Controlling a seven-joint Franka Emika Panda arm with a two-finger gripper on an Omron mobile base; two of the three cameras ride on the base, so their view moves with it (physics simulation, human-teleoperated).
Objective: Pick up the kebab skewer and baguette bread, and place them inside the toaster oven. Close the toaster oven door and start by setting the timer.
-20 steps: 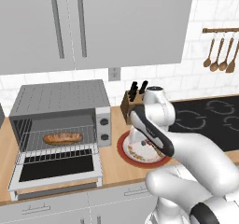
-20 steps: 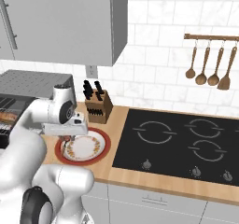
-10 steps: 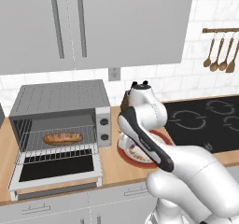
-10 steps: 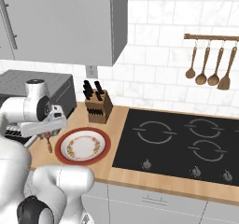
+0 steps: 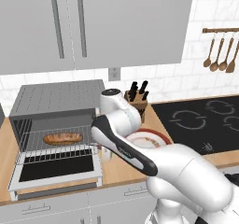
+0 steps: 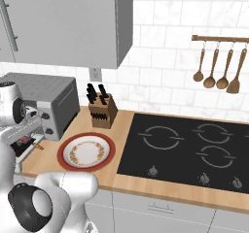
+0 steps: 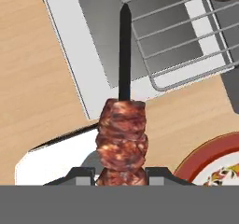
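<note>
Jaws clamped on the kebab skewer, its bare tip pointing over the open door toward the oven rack.

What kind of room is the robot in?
It looks like a kitchen. There's a black stovetop set into a wooden counter, a toaster oven with its door down and bread on the rack, and wooden spoons hanging on the tiled wall.

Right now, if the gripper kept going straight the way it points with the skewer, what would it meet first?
Probably the open oven door: the skewer, held in the gripper, has its bare tip over the door's dark glass, beside the wire rack's near corner. How high it sits above the door is hard to judge here.
</note>
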